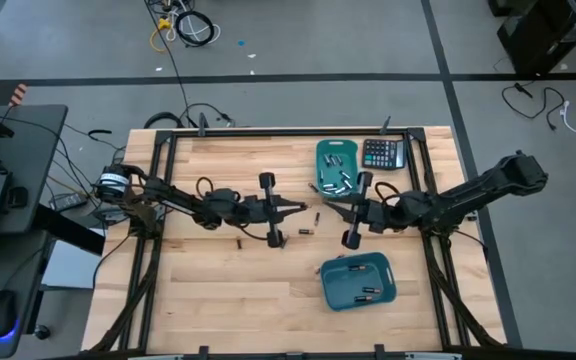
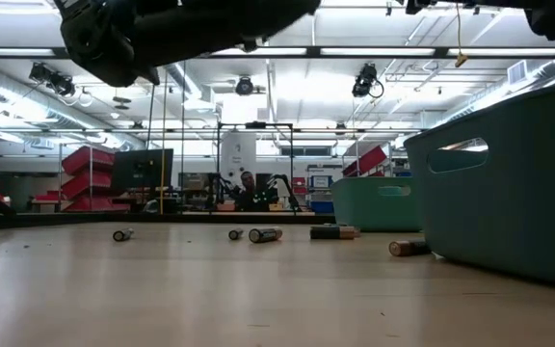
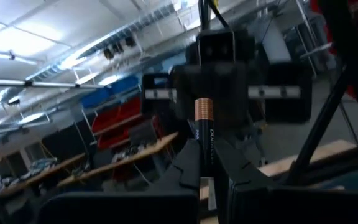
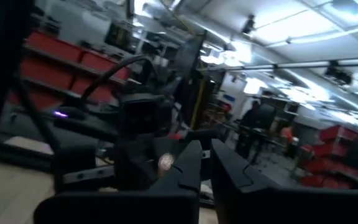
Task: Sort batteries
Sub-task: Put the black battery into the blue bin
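My left gripper [image 1: 303, 209] hangs above the table's middle, shut on a black battery with a copper end [image 3: 202, 124]. My right gripper [image 1: 330, 208] faces it from the table's right, a short way off. Its fingers [image 4: 191, 168] stand a narrow gap apart with nothing between them. Loose batteries [image 1: 317, 216] [image 1: 305, 232] [image 1: 238, 243] lie on the wood below; the low view shows them on their sides [image 2: 265, 234]. More batteries lie in the far teal bin [image 1: 335, 165] and the near teal bin [image 1: 358, 282]. My left gripper pinches the battery's black body [image 3: 204, 163] between its two fingers. The copper end [image 3: 202, 109] stands free beyond the fingertips. The fingers reach roughly level from the table's left. The battery is lifted clear of the table.
A black calculator [image 1: 383, 153] lies beside the far bin at the table's far right. In the low view the near bin's wall [image 2: 509, 193] fills the right side, with a battery [image 2: 408, 248] at its foot. Bare wood lies at the near left [image 1: 228, 290].
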